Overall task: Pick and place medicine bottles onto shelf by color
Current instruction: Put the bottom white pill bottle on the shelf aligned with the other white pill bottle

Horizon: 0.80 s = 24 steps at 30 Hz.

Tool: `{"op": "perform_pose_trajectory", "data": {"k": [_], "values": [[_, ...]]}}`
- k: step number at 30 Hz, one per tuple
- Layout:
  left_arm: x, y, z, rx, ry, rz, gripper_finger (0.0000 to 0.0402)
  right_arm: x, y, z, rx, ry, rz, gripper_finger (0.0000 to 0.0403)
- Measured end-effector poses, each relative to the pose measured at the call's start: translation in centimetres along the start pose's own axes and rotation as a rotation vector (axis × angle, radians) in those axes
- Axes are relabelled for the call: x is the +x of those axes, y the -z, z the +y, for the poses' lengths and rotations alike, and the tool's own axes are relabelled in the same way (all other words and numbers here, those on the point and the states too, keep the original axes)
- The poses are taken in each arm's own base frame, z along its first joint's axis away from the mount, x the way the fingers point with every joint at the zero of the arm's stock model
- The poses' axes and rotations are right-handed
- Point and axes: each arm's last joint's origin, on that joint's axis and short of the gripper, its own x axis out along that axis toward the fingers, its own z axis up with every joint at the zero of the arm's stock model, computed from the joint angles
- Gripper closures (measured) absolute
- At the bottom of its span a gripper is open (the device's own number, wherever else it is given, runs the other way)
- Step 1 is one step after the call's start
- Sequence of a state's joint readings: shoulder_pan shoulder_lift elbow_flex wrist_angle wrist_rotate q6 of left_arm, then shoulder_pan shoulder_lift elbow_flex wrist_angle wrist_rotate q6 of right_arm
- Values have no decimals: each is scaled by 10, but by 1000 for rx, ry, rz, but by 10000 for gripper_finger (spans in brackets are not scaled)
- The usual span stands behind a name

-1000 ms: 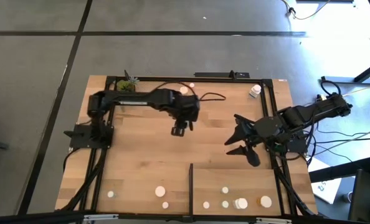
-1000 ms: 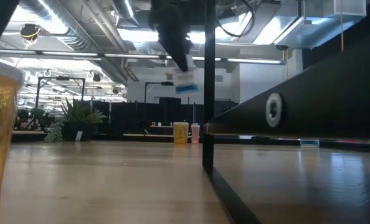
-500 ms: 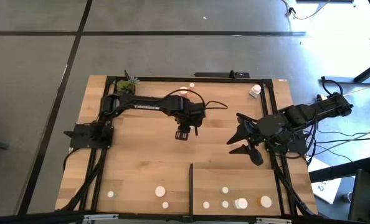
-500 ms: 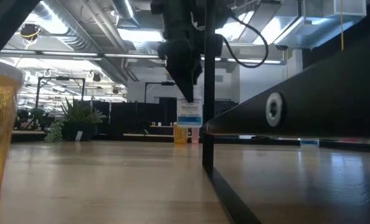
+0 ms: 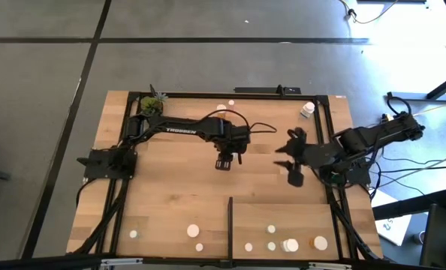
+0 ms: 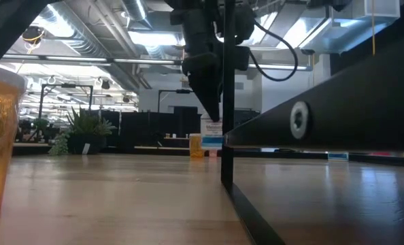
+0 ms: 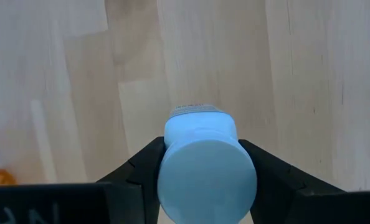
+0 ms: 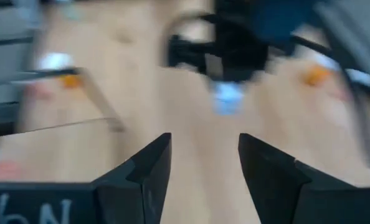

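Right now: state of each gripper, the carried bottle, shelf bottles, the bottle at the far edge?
left gripper: shut on the white bottle, mid-table.
white bottle: clamped between the fingers, above the bare wood.
right gripper: open, empty, at the table's right side.
shelf: several bottles standing along its near edge.
far bottle: standing by the far-right frame.

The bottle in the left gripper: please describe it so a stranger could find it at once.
Look at the middle of the wooden table, above the black strip. There the left gripper holds a white bottle, cap toward the wrist camera. No other bottle is gripped.
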<state>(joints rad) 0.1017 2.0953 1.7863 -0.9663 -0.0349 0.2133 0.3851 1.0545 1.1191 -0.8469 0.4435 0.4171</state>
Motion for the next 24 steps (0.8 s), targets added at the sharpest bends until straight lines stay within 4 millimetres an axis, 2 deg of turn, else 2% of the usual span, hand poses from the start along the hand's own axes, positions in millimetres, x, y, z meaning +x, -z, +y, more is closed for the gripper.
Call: {"op": "perform_pose_trajectory", "data": {"k": [5,24], "values": [[0,0,0,-2,0,1,238,3,4,-5,15,162,-4,215],[3,0,0,-47,1,3,238,19,4,4,-8,162,37,215]]}}
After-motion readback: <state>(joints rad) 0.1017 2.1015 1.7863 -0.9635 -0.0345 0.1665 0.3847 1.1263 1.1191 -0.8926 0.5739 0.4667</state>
